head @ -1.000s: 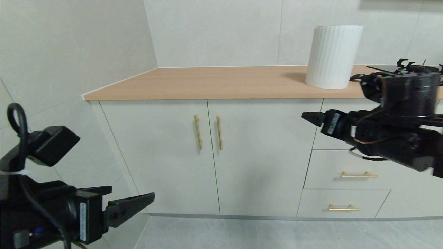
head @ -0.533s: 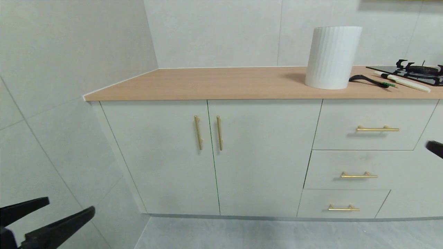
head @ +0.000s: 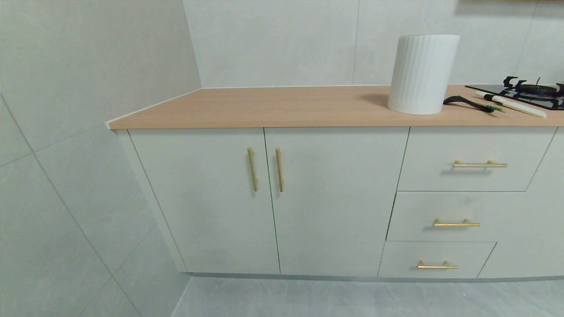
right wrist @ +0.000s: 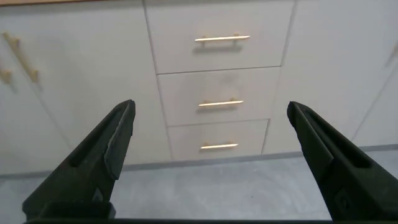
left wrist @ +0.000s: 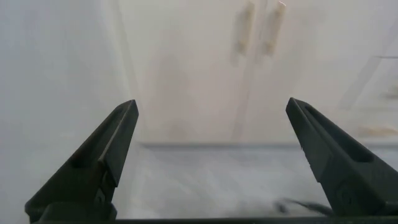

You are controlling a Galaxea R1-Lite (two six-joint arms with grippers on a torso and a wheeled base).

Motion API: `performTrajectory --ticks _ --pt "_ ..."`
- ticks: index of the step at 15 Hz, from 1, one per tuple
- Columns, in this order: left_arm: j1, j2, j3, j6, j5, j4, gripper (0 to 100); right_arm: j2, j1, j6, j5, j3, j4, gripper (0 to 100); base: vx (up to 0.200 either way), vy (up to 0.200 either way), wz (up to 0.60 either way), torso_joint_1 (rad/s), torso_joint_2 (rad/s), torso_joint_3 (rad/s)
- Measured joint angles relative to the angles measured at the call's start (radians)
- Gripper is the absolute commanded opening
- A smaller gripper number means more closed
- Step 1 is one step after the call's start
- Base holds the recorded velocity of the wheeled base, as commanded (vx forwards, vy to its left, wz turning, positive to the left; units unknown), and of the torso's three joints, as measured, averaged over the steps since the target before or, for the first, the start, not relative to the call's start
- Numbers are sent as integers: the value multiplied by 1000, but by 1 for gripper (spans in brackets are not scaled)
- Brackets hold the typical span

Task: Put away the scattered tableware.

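On the wooden countertop (head: 273,105) at the right lie a black utensil (head: 468,102), a green-handled stick (head: 494,107) and a white-handled knife (head: 517,106), close beside a tall white ribbed container (head: 422,74). My left gripper (left wrist: 211,109) is open with nothing between its fingers, low down and facing the double cabinet doors (left wrist: 258,37). My right gripper (right wrist: 211,112) is open and empty too, facing the stack of drawers (right wrist: 221,93) with brass handles.
A black stove grate (head: 533,90) sits at the counter's far right. Below are two cabinet doors (head: 264,198) with brass handles and three drawers (head: 458,193). A tiled wall (head: 66,132) closes the left side. Grey floor (head: 352,299) lies in front.
Both arms have moved out of the head view, uncovering the utensils and drawers on the right. The utensils and container have stayed put.
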Motion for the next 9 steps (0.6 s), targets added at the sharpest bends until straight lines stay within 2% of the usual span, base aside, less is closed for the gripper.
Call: performTrajectory --ticks 1,2,3,4,6,7,9 --pt "27 -53 17 39 10 0 100 -48 -28 -14 11 27 1 100 0 0 0 0 0 0" --pt "58 -97 36 75 44 0 100 -86 -50 -25 8 56 2 100 0 0 0 0 0 0" --pt "90 -124 49 85 79 -1 100 -109 -59 -24 -30 76 0 100 0 0 0 0 0 0" --pt "121 -146 60 89 87 -1 100 -125 -64 -23 -49 97 0 100 0 0 0 0 0 0" --pt "181 -204 106 104 76 -5 100 -141 -69 -22 -54 150 -4 100 0 0 0 0 0 0" --pt "200 -229 159 105 75 -16 100 -146 -69 -17 -52 188 -21 100 0 0 0 0 0 0" --pt "218 -256 271 112 72 -104 100 -150 -70 -6 -22 301 -171 100 0 0 0 0 0 0"
